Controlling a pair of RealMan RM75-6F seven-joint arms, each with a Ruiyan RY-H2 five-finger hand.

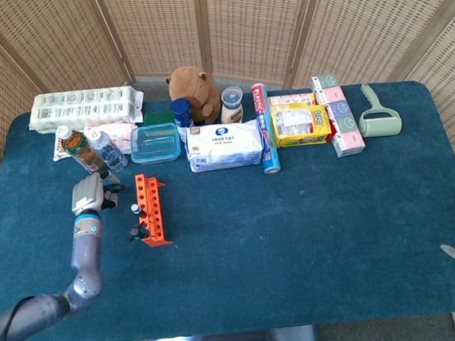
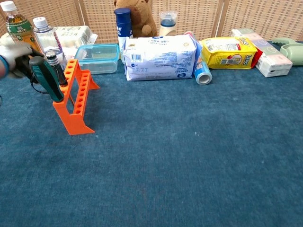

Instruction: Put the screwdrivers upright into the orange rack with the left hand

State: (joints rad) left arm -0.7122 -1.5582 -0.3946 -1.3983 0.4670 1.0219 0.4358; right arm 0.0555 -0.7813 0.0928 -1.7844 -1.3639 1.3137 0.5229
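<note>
The left hand (image 1: 87, 196), grip unclear, sits left of the orange rack (image 1: 151, 210); the green-handled screwdriver (image 2: 46, 78) looks rigid and light, best gripped mid-handle.
</note>
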